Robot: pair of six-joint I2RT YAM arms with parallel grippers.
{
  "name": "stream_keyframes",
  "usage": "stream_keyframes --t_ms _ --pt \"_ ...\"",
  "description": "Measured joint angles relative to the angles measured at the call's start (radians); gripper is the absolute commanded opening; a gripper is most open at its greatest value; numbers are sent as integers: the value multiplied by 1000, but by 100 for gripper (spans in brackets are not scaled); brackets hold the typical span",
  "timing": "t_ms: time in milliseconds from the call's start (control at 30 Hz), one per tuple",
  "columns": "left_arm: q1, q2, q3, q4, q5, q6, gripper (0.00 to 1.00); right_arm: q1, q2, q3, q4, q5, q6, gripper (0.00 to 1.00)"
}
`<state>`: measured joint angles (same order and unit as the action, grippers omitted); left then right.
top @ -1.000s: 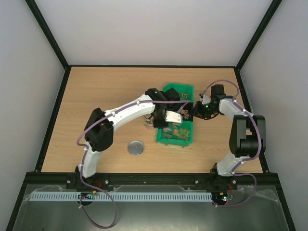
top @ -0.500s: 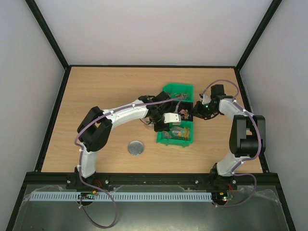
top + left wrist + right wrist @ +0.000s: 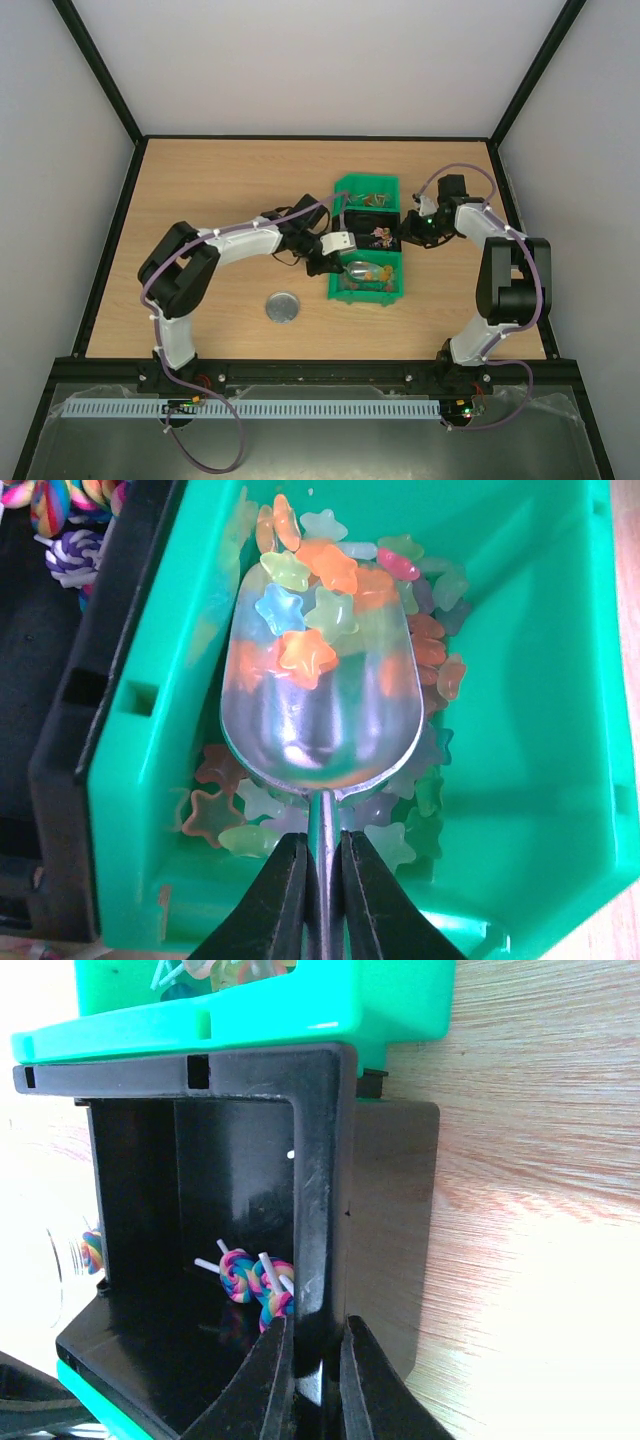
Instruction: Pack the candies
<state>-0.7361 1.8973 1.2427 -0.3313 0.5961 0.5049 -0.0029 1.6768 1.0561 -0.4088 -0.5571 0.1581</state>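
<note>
The candies (image 3: 305, 650) are small star-shaped sweets in mixed colours, heaped in the near green bin (image 3: 530, 680). A metal scoop (image 3: 318, 695) lies in that bin with several stars in its bowl and more under and around it. My left gripper (image 3: 322, 840) is shut on the scoop's thin handle. In the top view the scoop (image 3: 360, 270) shows inside the near green bin (image 3: 390, 292). My right gripper (image 3: 318, 1335) is shut on the side wall of the black bin (image 3: 320, 1160), which holds swirl lollipops (image 3: 250, 1278).
Three bins stand in a row: a far green bin (image 3: 368, 186), the black bin (image 3: 372, 225) and the near green one. A round silver lid (image 3: 283, 307) lies on the wooden table left of them. Black frame rails edge the table.
My left arm has stretched lower and drawn its wrist to the left, bringing the scoop down into the near green bin. The right arm has not moved.
</note>
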Motion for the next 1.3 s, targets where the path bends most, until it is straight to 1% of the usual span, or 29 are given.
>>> stream_keyframes --t_ms 200,367,667,833,1067,1300 --pt "35 -59 -79 76 69 -19 2 -17 5 8 -23 -7 -43 1" --pt "58 -97 -109 107 115 -14 2 -31 8 15 -43 -11 -71 1" --pt "88 -171 -189 160 142 -1 2 -40 19 29 -66 -12 -95 1" --pt "132 -242 -210 161 165 -1 2 -43 21 33 -70 -13 -103 1" --pt "238 -337 -214 94 188 24 2 -45 34 50 -89 -14 -113 1" --pt "380 -406 -214 -56 187 112 2 -47 45 64 -96 -15 -121 1"
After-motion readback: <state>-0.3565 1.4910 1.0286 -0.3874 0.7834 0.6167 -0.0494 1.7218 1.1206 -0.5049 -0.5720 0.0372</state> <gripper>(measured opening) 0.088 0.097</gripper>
